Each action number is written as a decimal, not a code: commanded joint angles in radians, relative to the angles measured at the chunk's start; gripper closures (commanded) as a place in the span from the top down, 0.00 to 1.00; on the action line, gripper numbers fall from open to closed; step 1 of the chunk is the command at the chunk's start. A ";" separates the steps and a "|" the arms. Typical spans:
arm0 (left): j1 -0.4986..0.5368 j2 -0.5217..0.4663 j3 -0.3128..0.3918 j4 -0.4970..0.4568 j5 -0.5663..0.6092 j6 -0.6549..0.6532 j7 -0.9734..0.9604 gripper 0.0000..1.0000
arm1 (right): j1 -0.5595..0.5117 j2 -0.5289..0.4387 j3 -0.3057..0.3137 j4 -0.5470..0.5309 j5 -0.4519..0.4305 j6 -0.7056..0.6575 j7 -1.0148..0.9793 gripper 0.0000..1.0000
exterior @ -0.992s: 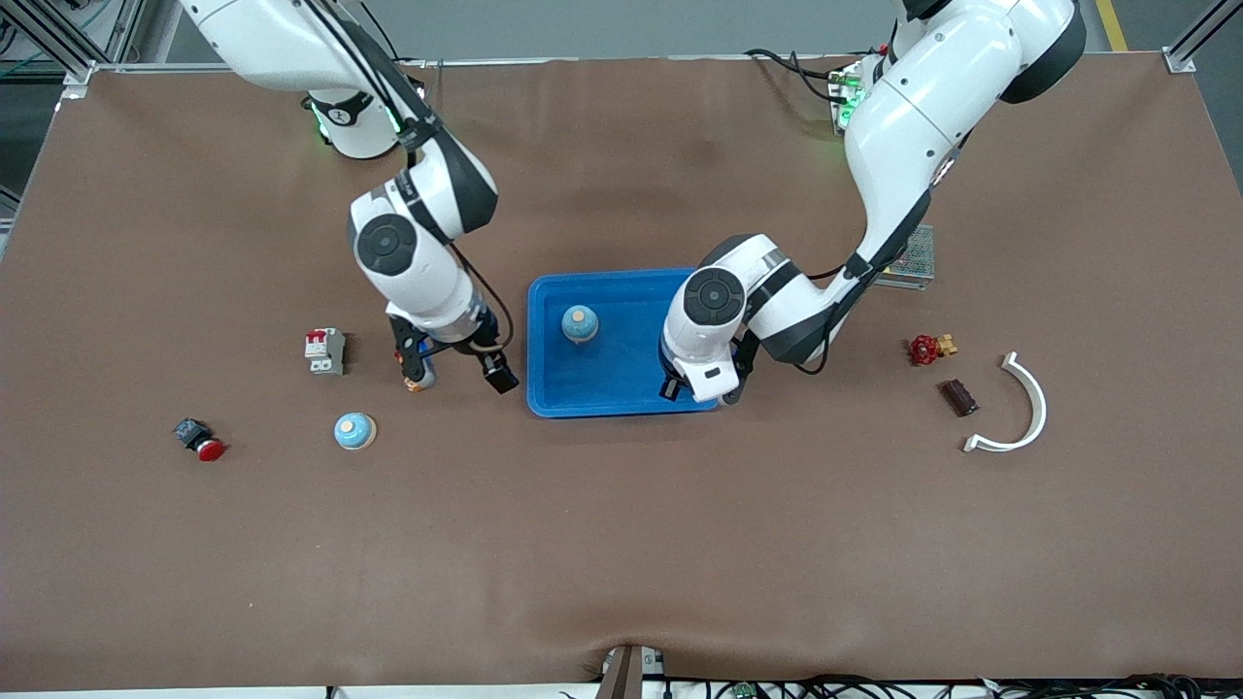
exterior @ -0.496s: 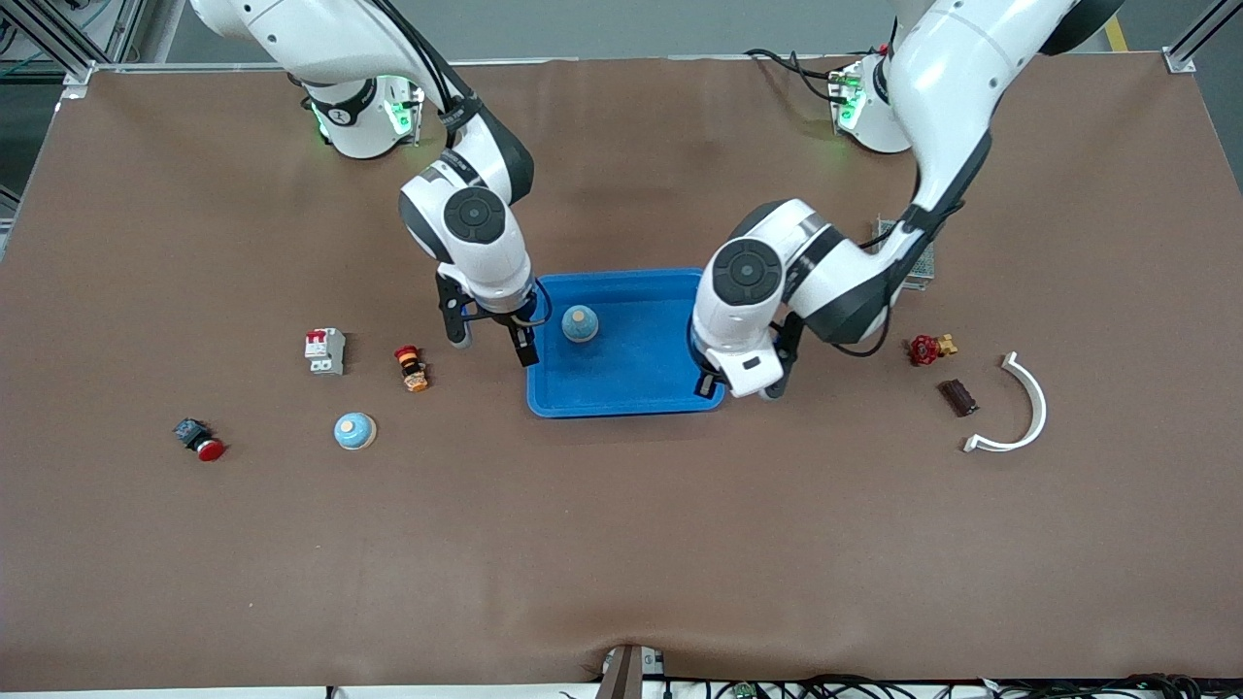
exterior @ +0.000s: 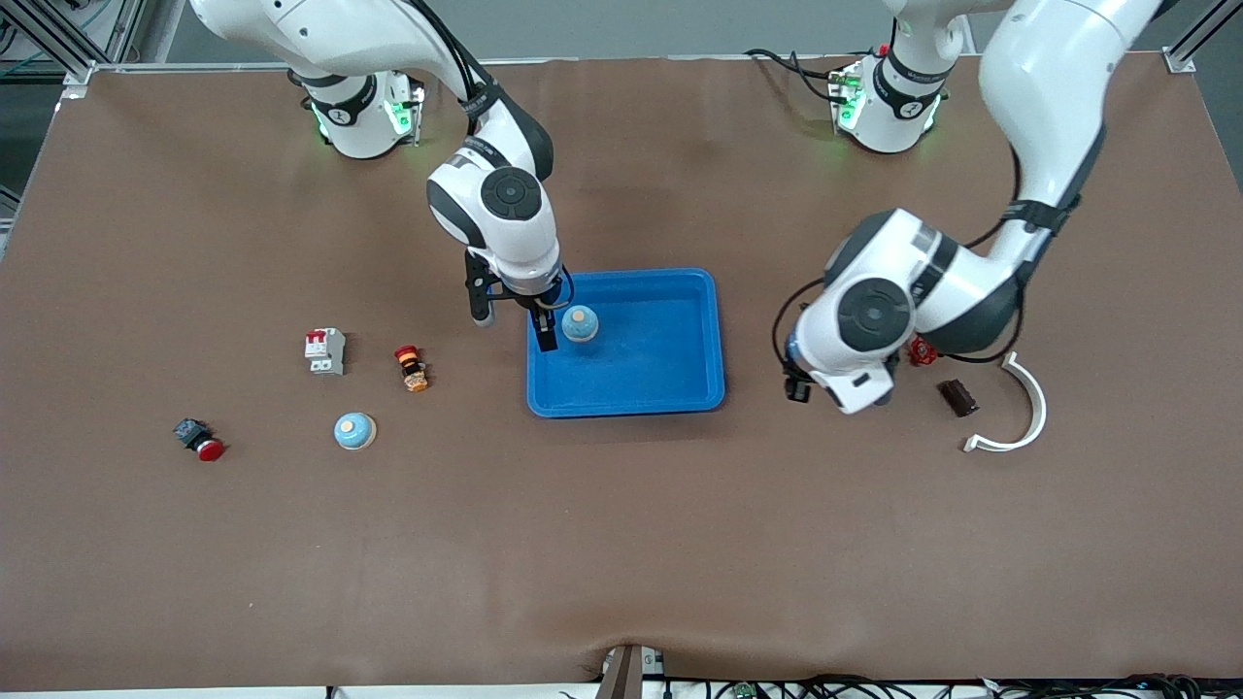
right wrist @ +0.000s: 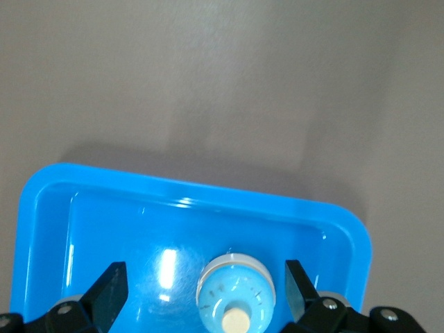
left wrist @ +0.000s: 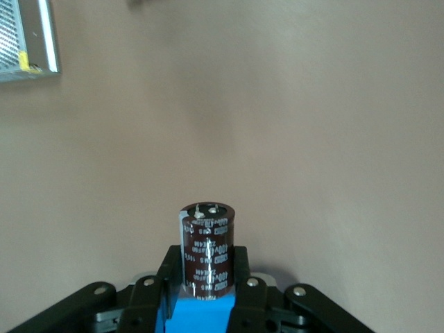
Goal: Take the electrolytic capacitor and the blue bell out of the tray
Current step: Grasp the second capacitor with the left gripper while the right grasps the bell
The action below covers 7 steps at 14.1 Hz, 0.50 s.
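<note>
In the front view, your left gripper (exterior: 835, 393) is hidden under its own wrist, over bare tabletop (exterior: 621, 544) between the blue tray (exterior: 680, 388) and the small parts at the left arm's end. The left wrist view shows what is concealed there: the gripper (left wrist: 207, 277) is clamped on an upright dark brown capacitor (left wrist: 207, 250). White printing runs down the capacitor's sleeve, but you cannot read it. A perforated metal box (left wrist: 28, 35) is cut off at that picture's edge.

Your right gripper (exterior: 515, 330) stands with its fingers wide apart over the tray's edge toward the right arm's end. In the right wrist view the fingers (right wrist: 104, 291) flank a blue bell (right wrist: 236, 291) that sits in the tray (right wrist: 104, 208); the bell is partly cut off.

A second blue bell (exterior: 354, 430) rests on the tabletop toward the right arm's end, near a breaker (exterior: 325, 350), an orange-and-red part (exterior: 412, 368) and a red pushbutton (exterior: 200, 439). No label on these is legible.
</note>
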<state>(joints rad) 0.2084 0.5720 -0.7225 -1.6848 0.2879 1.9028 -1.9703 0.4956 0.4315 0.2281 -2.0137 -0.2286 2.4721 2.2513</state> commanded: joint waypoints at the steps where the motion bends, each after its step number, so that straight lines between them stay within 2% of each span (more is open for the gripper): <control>1: 0.173 -0.066 -0.101 -0.116 -0.013 -0.002 0.057 0.00 | 0.018 0.019 -0.010 0.000 -0.035 0.060 0.063 1.00; 3: 0.279 -0.102 -0.132 -0.192 -0.010 -0.001 0.173 0.00 | 0.023 0.029 -0.010 0.001 -0.035 0.067 0.070 1.00; 7: 0.396 -0.147 -0.133 -0.283 -0.007 -0.001 0.370 0.00 | 0.038 0.058 -0.010 0.004 -0.049 0.076 0.071 1.00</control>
<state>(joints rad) 0.5494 0.4923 -0.8373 -1.8925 0.2884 1.9005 -1.6773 0.5106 0.4760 0.2280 -2.0137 -0.2413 2.5314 2.2815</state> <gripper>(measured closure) 0.661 0.000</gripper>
